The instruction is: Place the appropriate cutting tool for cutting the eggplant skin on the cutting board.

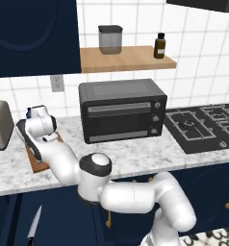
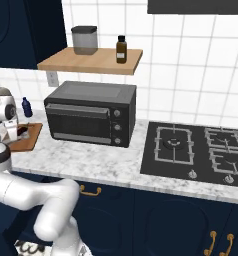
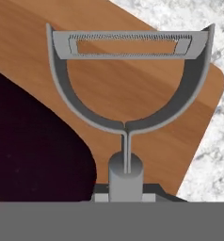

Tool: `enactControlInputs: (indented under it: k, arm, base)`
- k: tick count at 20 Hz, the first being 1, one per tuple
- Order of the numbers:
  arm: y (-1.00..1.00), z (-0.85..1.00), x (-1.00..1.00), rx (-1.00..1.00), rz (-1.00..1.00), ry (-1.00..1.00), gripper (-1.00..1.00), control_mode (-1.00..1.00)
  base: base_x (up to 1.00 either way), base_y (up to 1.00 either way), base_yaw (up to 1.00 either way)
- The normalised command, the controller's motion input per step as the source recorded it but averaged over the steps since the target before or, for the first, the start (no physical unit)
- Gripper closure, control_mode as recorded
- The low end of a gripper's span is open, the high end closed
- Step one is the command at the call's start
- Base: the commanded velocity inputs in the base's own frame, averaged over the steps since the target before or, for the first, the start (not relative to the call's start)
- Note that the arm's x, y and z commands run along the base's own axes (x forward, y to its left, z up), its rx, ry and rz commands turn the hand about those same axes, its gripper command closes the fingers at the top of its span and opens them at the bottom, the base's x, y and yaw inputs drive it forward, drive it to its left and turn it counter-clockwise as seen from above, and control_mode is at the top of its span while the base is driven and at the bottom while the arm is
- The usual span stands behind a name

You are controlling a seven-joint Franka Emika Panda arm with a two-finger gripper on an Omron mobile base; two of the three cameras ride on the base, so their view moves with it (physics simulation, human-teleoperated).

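Hand view: hand (image 3: pixel 125 186) pinching peeler (image 3: pixel 128 84), head pointing away over cutting board (image 3: pixel 147 113), beside eggplant (image 3: pixel 34 150).

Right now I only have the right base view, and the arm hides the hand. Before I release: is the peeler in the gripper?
Observer: Yes. In the hand view the gripper is shut on the handle of the peeler, with the forked head pointing away from the hand.
Operator: What is under it?
Observer: Bare wood of the cutting board, near a rounded corner, with the marble counter beyond.
Operator: And the eggplant?
Observer: The eggplant lies on the board beside the peeler head, clear of it.
Operator: Where is the knife?
Observer: In the left base view the knife sits low in front of the cabinets, off the counter.
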Motion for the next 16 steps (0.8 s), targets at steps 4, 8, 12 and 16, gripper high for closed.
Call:
enactControlInputs:
  k: [4, 8, 12, 16]
  arm:
    - [-0.03, -0.33, -0.08, 0.00, 0.00, -0.08, -1.00, -1.00]
    - [-0.36, -0.01, -0.60, 0.06, 0.00, -0.15, -1.00, -1.00]
    - [-0.58, 0.00, -0.84, 0.12, -0.02, -0.26, -1.00, -1.00]
    - [-0.66, 0.04, -0.86, 0.12, -0.04, -0.28, -1.00, -1.00]
  base:
    - [0.00, 0.00, 0.00]
    - [0.00, 0.00, 0.00]
    - [0.00, 0.00, 0.00]
    - [0.00, 0.00, 0.00]
